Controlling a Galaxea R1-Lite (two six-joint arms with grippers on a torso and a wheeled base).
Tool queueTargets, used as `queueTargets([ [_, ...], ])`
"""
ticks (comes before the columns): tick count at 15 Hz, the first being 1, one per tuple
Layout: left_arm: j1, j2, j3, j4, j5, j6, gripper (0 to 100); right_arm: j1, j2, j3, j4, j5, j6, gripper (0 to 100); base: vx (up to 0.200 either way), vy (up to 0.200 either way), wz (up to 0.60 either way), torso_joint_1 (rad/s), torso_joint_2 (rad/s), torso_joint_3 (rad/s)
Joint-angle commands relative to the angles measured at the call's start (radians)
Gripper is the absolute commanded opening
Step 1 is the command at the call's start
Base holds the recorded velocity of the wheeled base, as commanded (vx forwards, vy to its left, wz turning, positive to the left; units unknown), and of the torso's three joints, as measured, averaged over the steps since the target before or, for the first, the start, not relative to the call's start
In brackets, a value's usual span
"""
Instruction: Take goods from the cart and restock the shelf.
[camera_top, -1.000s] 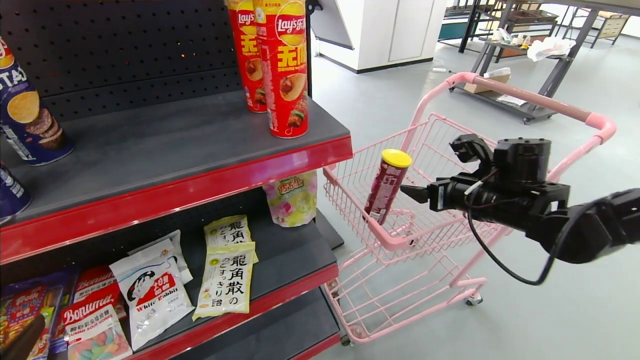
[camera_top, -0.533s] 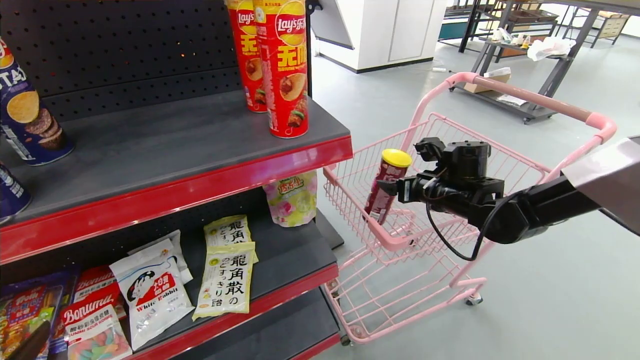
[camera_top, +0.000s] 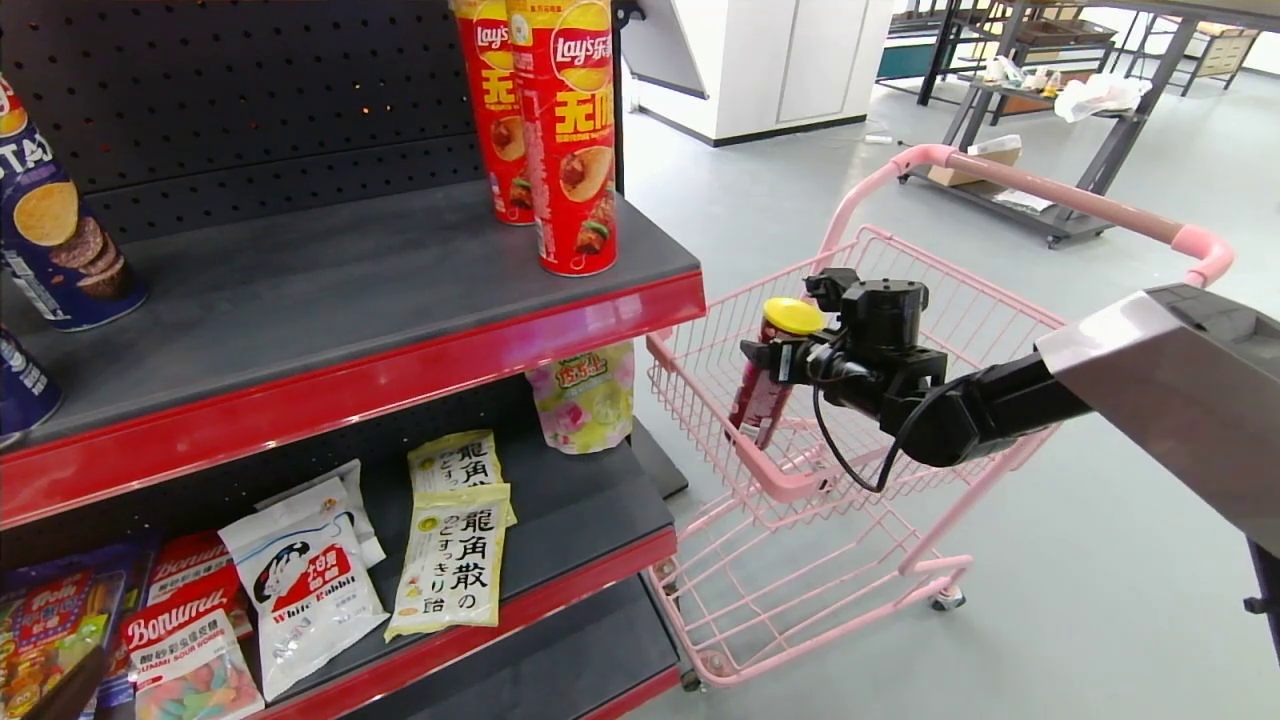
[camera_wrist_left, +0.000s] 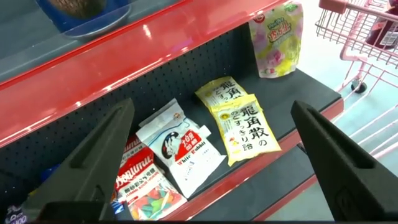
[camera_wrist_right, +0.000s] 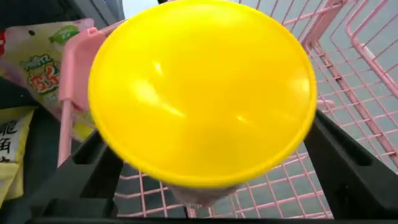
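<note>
- On the head view, a grey floor (camera_top: 1000, 620) is seen, with work tables (camera_top: 1050, 110) far behind. The shelf (camera_top: 330, 270), edged in red, is placed on the left, and the pink cart (camera_top: 1040, 190) is parked just beside its right end.
- Two tall red cans (camera_top: 565, 130) are stood upright at the right end of the upper board, and bare board is left beside them.
- The can (camera_top: 755, 405) to be restocked is propped in the cart corner nearest the shelf. Its long axis is kept near upright, with the top tipped slightly away from the shelf.
- The right gripper (camera_top: 768, 357) is held at the can's upper part, just under the lid, and is brought in level from the side. The right arm is judged much the nearer.
- On the left wrist view, the left gripper (camera_wrist_left: 212, 106) is held before the lower shelf with its jaws wide apart and nothing between them. Snack bags (camera_wrist_left: 239, 121) are laid flat there.
- On the right wrist view, the yellow lid (camera_wrist_right: 202, 93) is seen close up, and the fingers (camera_wrist_right: 81, 180) are set one on each side of the can below it. The jaws are apart and are judged not yet clamped.
- A squeeze across the can's width is called for, then a lift along its axis over the cart rim.
</note>
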Motion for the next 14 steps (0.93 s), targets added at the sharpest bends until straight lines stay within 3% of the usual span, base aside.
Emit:
queueTargets([
  [1, 0.0, 0.002, 0.001, 0.0, 0.0, 0.0, 100, -0.001, 0.039, -0.033, 0.001, -0.01, 0.001, 100, 0.0, 0.0, 0.0, 0.0, 0.0, 0.0],
  [4, 0.0, 0.013, -0.004, 0.0, 0.0, 0.0, 100, 0.001, 0.069, -0.049, 0.0, -0.02, 0.002, 100, 0.0, 0.0, 0.0, 0.0, 0.0, 0.0],
  [5, 0.0, 0.013, -0.004, 0.0, 0.0, 0.0, 100, -0.001, 0.076, -0.056, 0.0, -0.027, 0.004, 0, 0.0, 0.0, 0.0, 0.0, 0.0, 0.0],
  [11, 0.0, 0.013, -0.004, -0.002, -0.001, 0.0, 100, -0.001, 0.068, -0.067, 0.0, 0.0, 0.012, 0, 0.0, 0.0, 0.0, 0.0, 0.0, 0.0],
  [14, -0.002, 0.013, -0.013, -0.002, -0.017, -0.002, 100, 0.001, -0.11, -0.038, 0.014, 0.089, -0.022, 0, 0.0, 0.0, 0.0, 0.0, 0.0, 0.0],
])
